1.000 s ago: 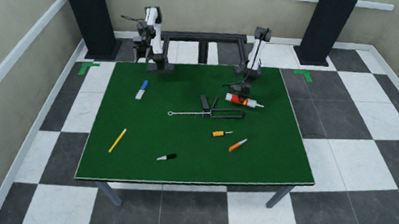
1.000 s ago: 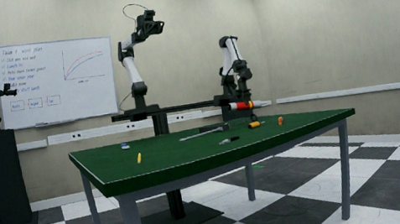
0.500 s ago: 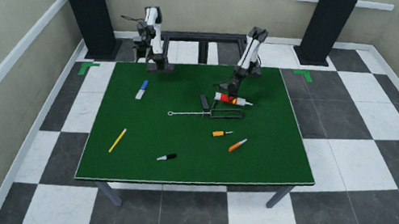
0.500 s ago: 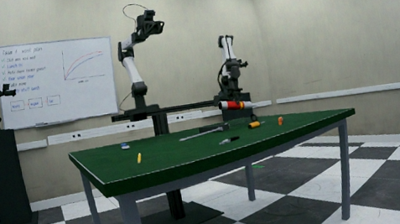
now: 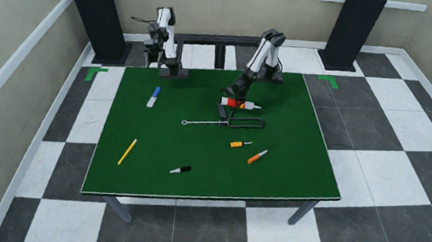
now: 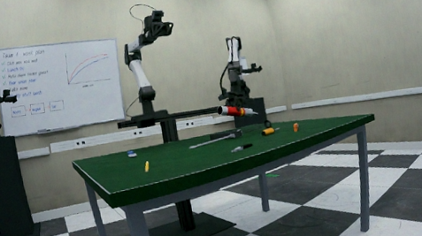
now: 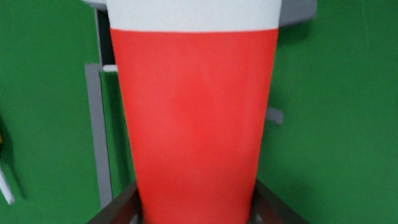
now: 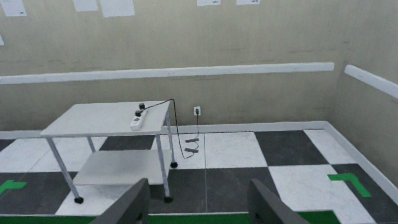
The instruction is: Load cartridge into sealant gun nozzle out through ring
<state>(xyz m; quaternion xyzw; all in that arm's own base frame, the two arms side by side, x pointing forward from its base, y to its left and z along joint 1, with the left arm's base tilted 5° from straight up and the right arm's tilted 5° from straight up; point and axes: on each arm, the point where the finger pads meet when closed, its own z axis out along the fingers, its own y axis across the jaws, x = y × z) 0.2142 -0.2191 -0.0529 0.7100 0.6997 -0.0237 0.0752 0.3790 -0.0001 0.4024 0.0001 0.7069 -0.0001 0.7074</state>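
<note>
While the left gripper (image 5: 237,102) (image 6: 237,105) (image 7: 196,187) grips the red-and-white sealant cartridge (image 5: 229,102) (image 6: 233,110) (image 7: 192,110) around its body and holds it above the table (image 5: 167,147) (image 6: 187,161) (image 7: 340,150), its nozzle points toward the same end as the front ring of the sealant gun (image 5: 246,119) (image 6: 232,132) (image 7: 100,140). The gun lies on the green top with its cradle unfilled and its looped plunger rod (image 5: 204,122) (image 6: 211,141) reaching out behind the handle (image 5: 221,112). Raised well apart from both, the right gripper (image 5: 153,63) (image 6: 169,29) (image 8: 198,188) has its fingers parted around nothing, beyond the blue-handled scraper (image 5: 153,97) (image 6: 132,153).
</note>
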